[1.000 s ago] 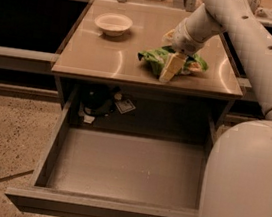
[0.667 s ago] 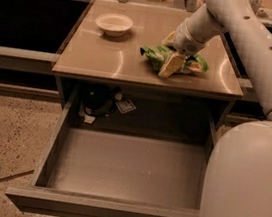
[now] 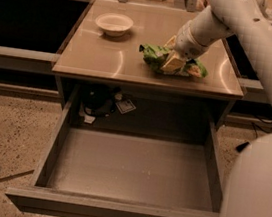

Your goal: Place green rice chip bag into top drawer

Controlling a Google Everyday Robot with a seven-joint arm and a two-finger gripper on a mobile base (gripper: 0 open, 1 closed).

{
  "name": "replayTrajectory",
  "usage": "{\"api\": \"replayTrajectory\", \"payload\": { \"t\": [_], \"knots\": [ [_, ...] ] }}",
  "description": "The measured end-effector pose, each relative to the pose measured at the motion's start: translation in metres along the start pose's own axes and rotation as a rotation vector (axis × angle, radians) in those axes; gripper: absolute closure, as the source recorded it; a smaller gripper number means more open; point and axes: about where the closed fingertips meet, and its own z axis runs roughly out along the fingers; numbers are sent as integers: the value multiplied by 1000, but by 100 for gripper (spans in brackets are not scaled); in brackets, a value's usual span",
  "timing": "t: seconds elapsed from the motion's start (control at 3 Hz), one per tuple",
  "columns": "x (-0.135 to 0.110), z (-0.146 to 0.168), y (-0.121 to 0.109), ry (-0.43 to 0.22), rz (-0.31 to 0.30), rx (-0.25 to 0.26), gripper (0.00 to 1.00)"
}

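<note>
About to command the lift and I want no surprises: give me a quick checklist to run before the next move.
1. Top drawer pulled open: ok.
2. Drawer bottom bare: not ok, a dark object and a card lie at the back left.
3. Gripper down on the green rice chip bag: ok.
4. Grasp secure: cannot tell.
5. Bag off the table: not ok, it lies on the tabletop.
6. White bowl apart from the bag: ok.

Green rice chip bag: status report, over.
Gripper down on green rice chip bag, on the tabletop, right side. Top drawer open below, bag not yet in. White bowl back left, apart from bag; nothing blocks the drop.
</note>
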Motion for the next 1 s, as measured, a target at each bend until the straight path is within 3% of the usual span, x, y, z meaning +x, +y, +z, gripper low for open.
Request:
{"api": "replayTrajectory", "payload": {
  "t": [0.33, 0.67, 1.0],
  "knots": [
    [-13, -50, 57, -68, 27, 15, 100],
    [-18, -62, 124, -111, 55, -52, 100],
    [-20, -60, 171, -141, 73, -98, 100]
  ]
}}
